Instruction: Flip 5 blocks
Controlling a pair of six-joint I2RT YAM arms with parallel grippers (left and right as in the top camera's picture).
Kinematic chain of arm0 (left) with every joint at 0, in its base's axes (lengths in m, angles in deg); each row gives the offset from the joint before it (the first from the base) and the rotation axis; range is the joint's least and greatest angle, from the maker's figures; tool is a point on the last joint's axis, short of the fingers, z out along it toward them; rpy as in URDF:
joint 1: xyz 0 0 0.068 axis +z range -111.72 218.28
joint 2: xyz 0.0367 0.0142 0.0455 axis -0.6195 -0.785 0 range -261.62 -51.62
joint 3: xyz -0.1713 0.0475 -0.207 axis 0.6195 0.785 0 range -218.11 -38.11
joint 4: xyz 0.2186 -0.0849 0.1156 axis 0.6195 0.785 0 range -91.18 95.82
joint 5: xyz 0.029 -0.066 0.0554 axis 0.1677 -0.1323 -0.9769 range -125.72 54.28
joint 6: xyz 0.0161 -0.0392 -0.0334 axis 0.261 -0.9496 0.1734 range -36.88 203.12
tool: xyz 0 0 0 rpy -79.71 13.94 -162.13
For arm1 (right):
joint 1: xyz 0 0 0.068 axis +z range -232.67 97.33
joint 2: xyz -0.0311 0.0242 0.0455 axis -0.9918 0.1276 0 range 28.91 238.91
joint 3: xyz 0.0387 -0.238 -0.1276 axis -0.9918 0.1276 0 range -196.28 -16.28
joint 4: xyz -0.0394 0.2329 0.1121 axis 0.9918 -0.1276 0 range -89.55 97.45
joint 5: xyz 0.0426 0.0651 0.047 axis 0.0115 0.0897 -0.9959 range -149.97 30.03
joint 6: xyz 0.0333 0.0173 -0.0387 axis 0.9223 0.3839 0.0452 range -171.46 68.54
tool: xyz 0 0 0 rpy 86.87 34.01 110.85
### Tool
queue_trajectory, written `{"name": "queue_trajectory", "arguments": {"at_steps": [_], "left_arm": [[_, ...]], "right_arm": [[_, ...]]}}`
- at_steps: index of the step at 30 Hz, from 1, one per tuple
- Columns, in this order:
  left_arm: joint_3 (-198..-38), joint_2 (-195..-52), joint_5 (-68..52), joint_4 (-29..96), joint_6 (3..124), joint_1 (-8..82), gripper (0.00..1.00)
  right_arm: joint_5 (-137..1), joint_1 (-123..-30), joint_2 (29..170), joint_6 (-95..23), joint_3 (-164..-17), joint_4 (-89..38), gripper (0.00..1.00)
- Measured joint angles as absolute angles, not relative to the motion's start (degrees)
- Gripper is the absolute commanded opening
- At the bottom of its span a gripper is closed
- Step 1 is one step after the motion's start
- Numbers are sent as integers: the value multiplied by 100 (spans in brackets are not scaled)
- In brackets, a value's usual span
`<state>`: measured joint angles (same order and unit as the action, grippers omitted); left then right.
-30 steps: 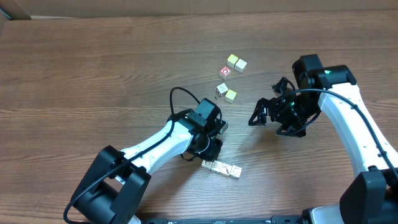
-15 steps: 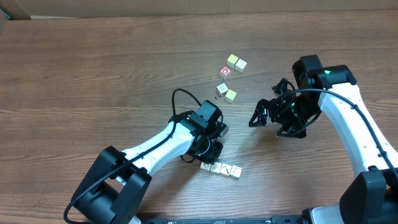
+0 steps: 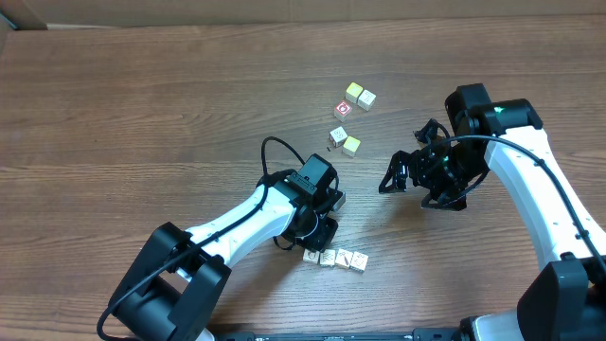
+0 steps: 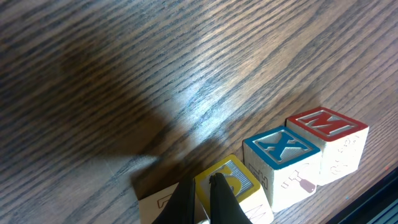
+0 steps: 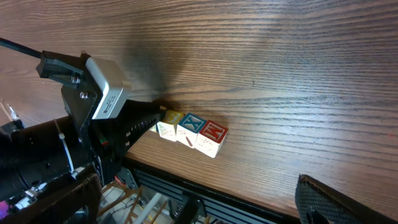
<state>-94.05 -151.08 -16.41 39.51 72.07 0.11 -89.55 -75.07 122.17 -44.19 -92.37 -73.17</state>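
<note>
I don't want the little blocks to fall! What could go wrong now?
1. The row of blocks sits right by the table edge, with the left arm's shut jaws right at it. A push that way could knock one off.
2. The blocks touch side by side, so nudging the yellow block could shove the blue X block and red M block crooked.

A red M tops the end block (image 4: 328,126), a blue X the next block (image 4: 281,149); nothing else reads clearly.
</note>
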Motion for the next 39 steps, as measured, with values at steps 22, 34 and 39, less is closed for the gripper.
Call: {"name": "queue_trajectory", "arguments": {"at_steps": [22,34,39], "left_arm": [[-9405,-15108,-1726,3800,6833,11,5],[-9486,-15108,-2316,4067,6698,621,4],[-9486,-15108,-2382,4438,6720,634,4]], "right_arm": [[-8955,-7507,12217,-4417,-9237,-7354,100],[-8953,-7507,12217,-4417,-9237,-7310,100],[-8955,-7507,12217,-4417,-9237,-7310,100]]}}
